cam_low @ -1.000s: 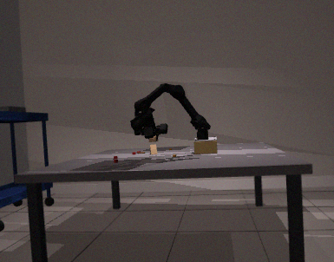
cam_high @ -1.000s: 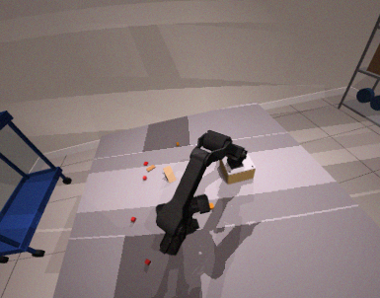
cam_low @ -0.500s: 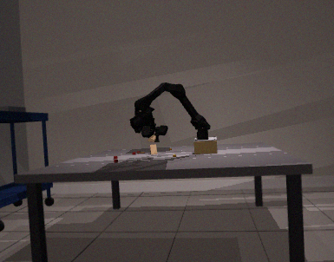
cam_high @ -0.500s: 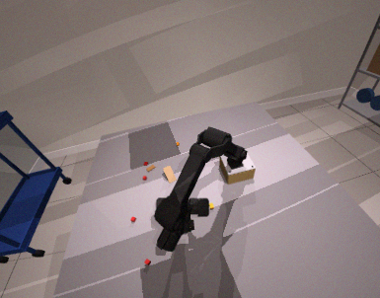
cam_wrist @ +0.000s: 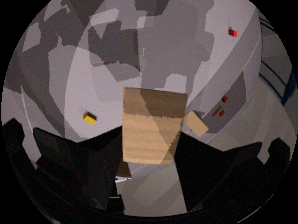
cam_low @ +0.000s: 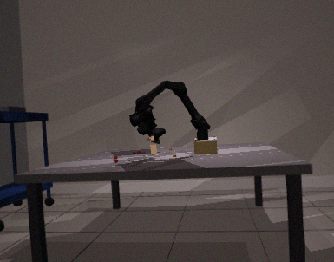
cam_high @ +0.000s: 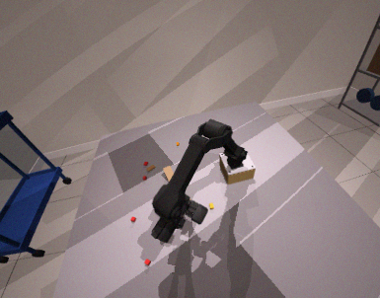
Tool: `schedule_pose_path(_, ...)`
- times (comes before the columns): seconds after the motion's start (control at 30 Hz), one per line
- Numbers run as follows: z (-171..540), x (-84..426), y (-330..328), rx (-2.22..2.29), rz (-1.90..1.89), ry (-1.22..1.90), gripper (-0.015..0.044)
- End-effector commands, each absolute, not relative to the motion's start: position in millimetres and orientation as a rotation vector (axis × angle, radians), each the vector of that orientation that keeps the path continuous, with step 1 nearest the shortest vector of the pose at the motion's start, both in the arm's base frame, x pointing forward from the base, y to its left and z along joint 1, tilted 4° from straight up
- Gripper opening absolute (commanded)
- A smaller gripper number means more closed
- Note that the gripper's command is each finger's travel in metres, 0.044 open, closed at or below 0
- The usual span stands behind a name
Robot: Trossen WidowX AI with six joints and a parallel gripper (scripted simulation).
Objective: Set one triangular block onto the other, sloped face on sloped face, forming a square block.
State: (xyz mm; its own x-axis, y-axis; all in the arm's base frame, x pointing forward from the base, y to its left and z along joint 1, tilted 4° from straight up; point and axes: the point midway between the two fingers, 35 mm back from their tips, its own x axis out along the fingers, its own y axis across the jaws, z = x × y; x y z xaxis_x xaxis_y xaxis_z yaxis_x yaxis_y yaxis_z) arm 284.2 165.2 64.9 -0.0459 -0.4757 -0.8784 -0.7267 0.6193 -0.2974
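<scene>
My gripper [cam_low: 153,138] [cam_wrist: 149,131] is shut on a light wooden triangular block [cam_low: 151,138] [cam_wrist: 151,131] and holds it above the table, between both dark fingers. In the top view the arm hides the fingers and this block. The other triangular block [cam_high: 168,173] [cam_low: 153,149] [cam_wrist: 196,124] stands on the table. In the wrist view it shows beyond the right finger, to the right of the held block. In the exterior view the held block appears above it, with a gap between them. Which way the held block's slope faces I cannot tell.
Small red cubes [cam_high: 133,219] [cam_high: 147,261] [cam_wrist: 232,33], a brown piece [cam_high: 151,168] [cam_wrist: 217,112], a yellow cube [cam_high: 211,206] [cam_wrist: 90,119] and an orange piece [cam_high: 178,144] lie on the table. The arm stands on a box [cam_high: 240,176] [cam_low: 206,147]. A blue cart [cam_high: 28,199] is beside the table.
</scene>
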Motion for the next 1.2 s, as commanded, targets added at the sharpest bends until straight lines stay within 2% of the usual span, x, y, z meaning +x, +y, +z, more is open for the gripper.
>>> schedule_pose_path(0.0, 65.4, 283.0, 163.4, -0.843, 0.172, 1.684, 0.0000)
schedule_pose_path(1.17, 68.0, 283.6, 154.9, 0.305, -0.522, 1.533, 0.0000)
